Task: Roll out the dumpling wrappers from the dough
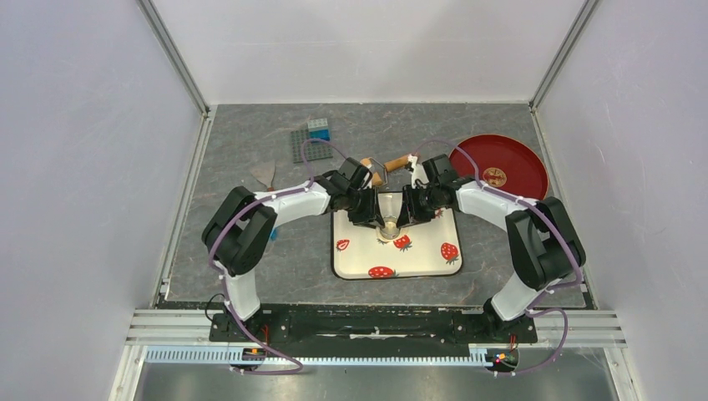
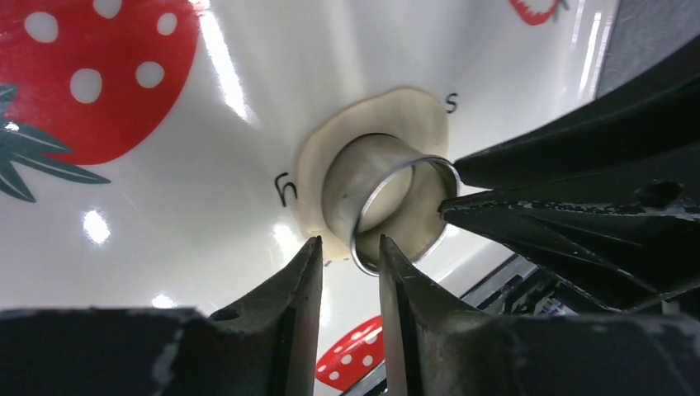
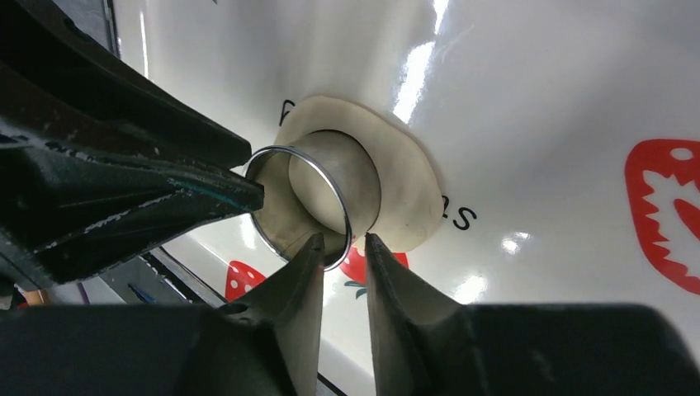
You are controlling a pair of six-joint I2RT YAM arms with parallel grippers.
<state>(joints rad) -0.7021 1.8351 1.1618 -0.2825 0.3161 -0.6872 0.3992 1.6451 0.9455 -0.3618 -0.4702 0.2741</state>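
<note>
The dough (image 2: 396,111) (image 3: 409,186) lies rolled into a thin pale round patch on the white strawberry-print tray (image 1: 422,261). A small metal ring cutter (image 2: 363,169) (image 3: 334,165) (image 1: 390,224) stands on it, and dough shows all round its base. My left gripper (image 2: 348,246) (image 1: 368,209) and right gripper (image 3: 344,241) (image 1: 412,209) meet over the ring from opposite sides. Each is open a little, one finger inside the ring's rim and one outside, with a gap showing beside the thin wall. No cut dumpling wrappers are in view.
A tan wooden roller (image 1: 389,164) lies just behind the tray, between the two wrists. A red plate (image 1: 499,167) sits at the back right. A grey baseplate (image 1: 304,144) with a blue brick (image 1: 318,128) and a scraper (image 1: 265,174) are at the back left.
</note>
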